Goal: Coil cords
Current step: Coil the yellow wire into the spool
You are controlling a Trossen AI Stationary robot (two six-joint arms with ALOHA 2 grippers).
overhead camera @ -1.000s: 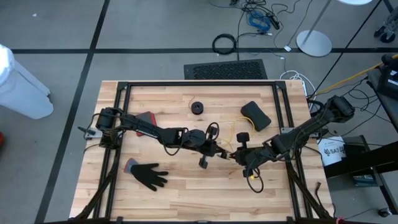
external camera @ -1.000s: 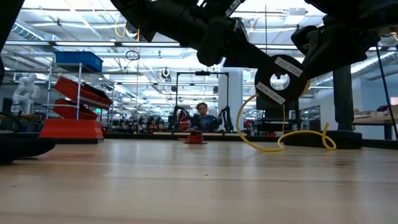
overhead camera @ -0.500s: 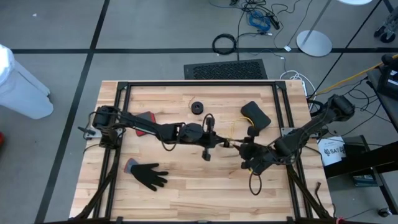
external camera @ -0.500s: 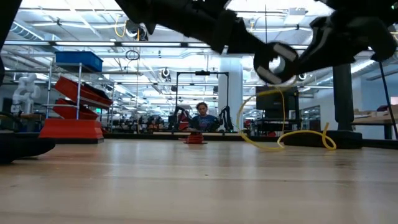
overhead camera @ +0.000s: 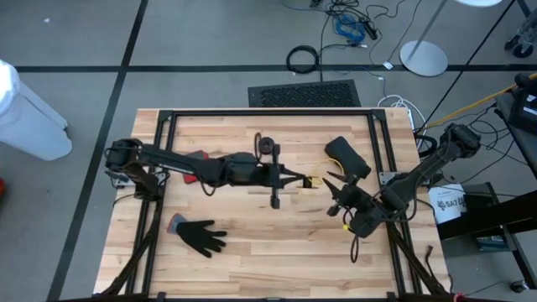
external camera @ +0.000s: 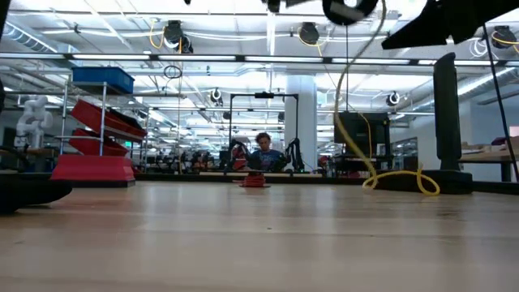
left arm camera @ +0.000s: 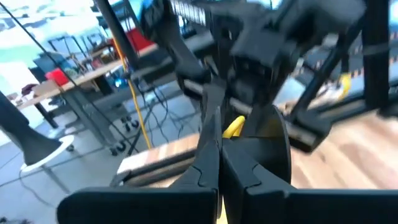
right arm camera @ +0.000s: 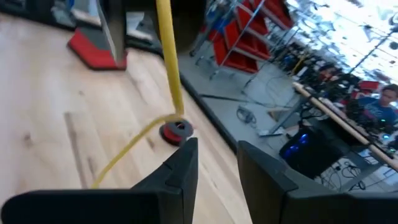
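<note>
Wooden table (overhead camera: 243, 252) fills centre of high view, black frame round its edges. Left arm reaches from frame's left toward the middle; left gripper (overhead camera: 304, 179) sits just right of centre, fingers pinched tight on the black spool of yellow-orange cord (overhead camera: 314, 180). In left wrist view the two fingers (left arm camera: 208, 163) press together w/ the yellow cord end showing just past the tips.

Right arm comes in from frame's right; right gripper (overhead camera: 333, 193) is centre-right, near the left one, tips apart. Right wrist view shows its fingers (right arm camera: 183, 168) spread w/ a gap, nothing between them; cord hangs ahead of them and trails onto the wood.

Low view: cord drops from top of frame, curves down to the table at right and loops there (external camera: 397, 177).

Black glove (overhead camera: 200, 236) lies flat lower left. Black pad (overhead camera: 345, 157) upper right of centre, tilted. Small black roll (overhead camera: 267, 146) upper centre, beside left arm. Red object (overhead camera: 197, 158) partly under left arm.

Black cord: can't tell where it is.
</note>
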